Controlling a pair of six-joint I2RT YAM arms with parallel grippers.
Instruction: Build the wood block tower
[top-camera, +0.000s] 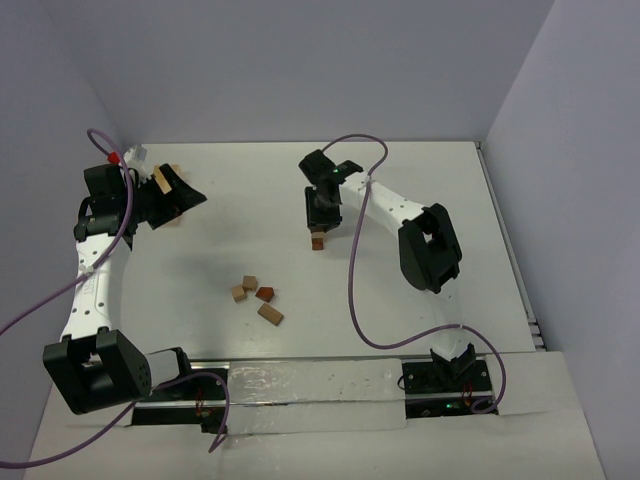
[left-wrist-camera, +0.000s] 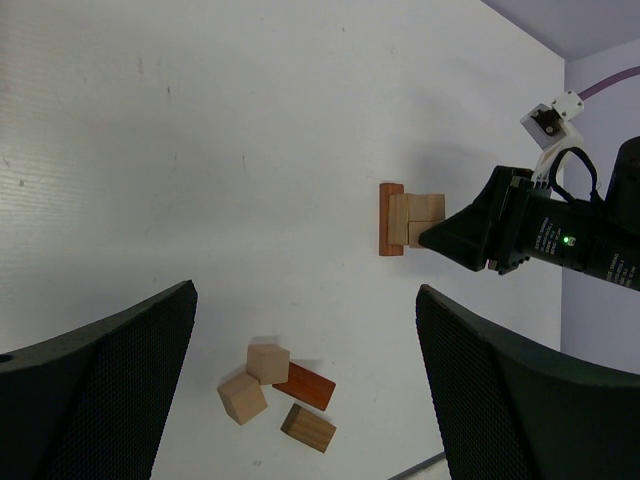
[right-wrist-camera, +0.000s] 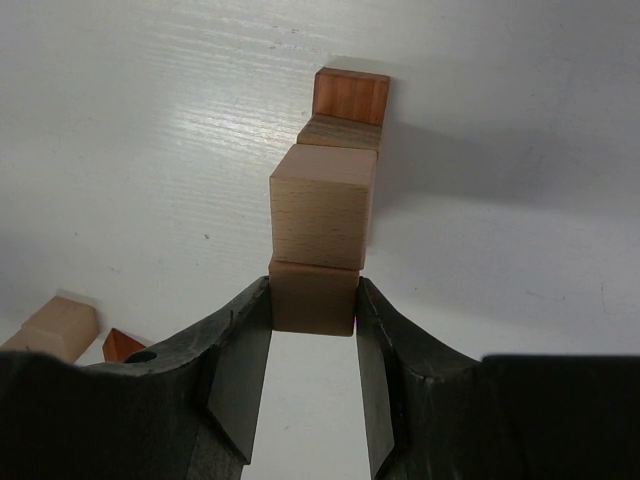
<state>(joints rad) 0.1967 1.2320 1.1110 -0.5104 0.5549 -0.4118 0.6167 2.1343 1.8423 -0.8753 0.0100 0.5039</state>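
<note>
The tower (top-camera: 318, 238) stands mid-table, a reddish base block (right-wrist-camera: 350, 95) with tan blocks stacked above it. My right gripper (right-wrist-camera: 312, 300) reaches down over it, and both fingers press the sides of the top tan block (right-wrist-camera: 313, 290). In the left wrist view the tower (left-wrist-camera: 400, 220) appears sideways, with the right gripper (left-wrist-camera: 470, 235) at its top end. Several loose wood blocks (top-camera: 255, 297) lie in a cluster nearer the arms: two tan cubes (left-wrist-camera: 268, 362), a reddish brick (left-wrist-camera: 303, 385) and a brown brick (left-wrist-camera: 308, 428). My left gripper (top-camera: 175, 195) hovers at the far left, open and empty, its fingers (left-wrist-camera: 120, 390) wide apart.
A pale wooden piece (top-camera: 160, 180) sits at the far left, right by the left gripper. Purple cables (top-camera: 352, 270) loop over the table beside the right arm. The table's right edge (top-camera: 505, 250) meets the wall.
</note>
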